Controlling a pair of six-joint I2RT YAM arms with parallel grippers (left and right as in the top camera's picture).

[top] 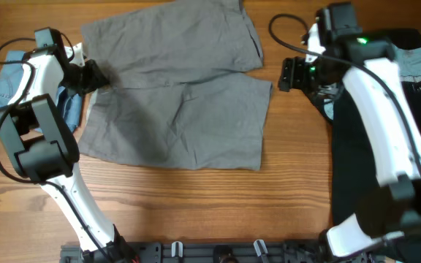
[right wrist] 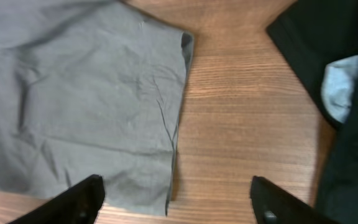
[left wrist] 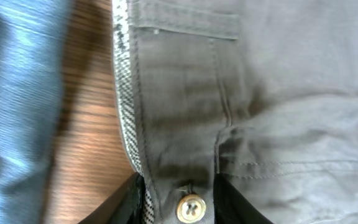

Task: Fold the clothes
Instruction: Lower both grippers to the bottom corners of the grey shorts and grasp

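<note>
The grey pants lie spread flat on the wooden table, legs pointing right, waistband at the left. My left gripper is at the waistband's middle; in the left wrist view its fingers are partly open over the waistband at the tan button. My right gripper is open and empty, just right of the leg hems. In the right wrist view its fingers hover above a leg hem and bare wood.
Light-blue denim shorts lie at the left edge under my left arm, also in the left wrist view. A black garment with a pale-blue shirt covers the right side.
</note>
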